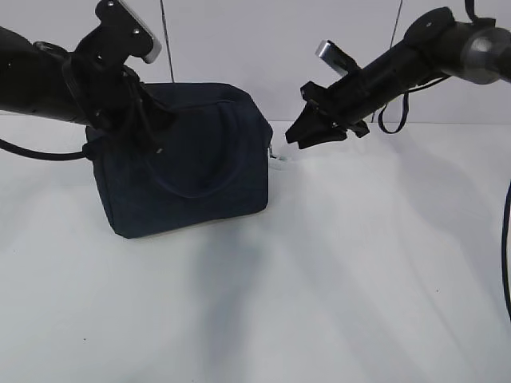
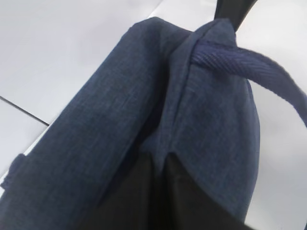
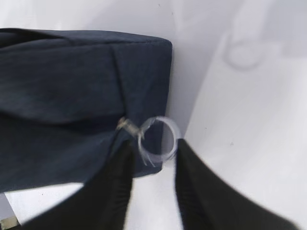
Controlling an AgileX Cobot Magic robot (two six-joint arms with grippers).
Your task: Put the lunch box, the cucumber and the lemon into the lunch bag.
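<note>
Navy fabric lunch bag (image 1: 188,171) sits on a white surface (image 1: 319,303), tilted slightly, with one loop handle (image 1: 192,163) draped down its front side. At the bag's left end, the left claw (image 1: 132,112) presses into the upper corner; in the left wrist view its black fingers (image 2: 144,191) lie pressed together around a fold of the bag's fabric, pinching it. At the bag's right end, a metal ring pull (image 3: 158,139) hangs from the zipper's end, blurred in the right wrist view. The right claw (image 1: 299,136) hovers just beside that end, its two black fingers (image 3: 115,191) spread apart with the ring between their tips; it seems not to be gripping the ring, though blur makes this uncertain. The bag's top appears closed.
</note>
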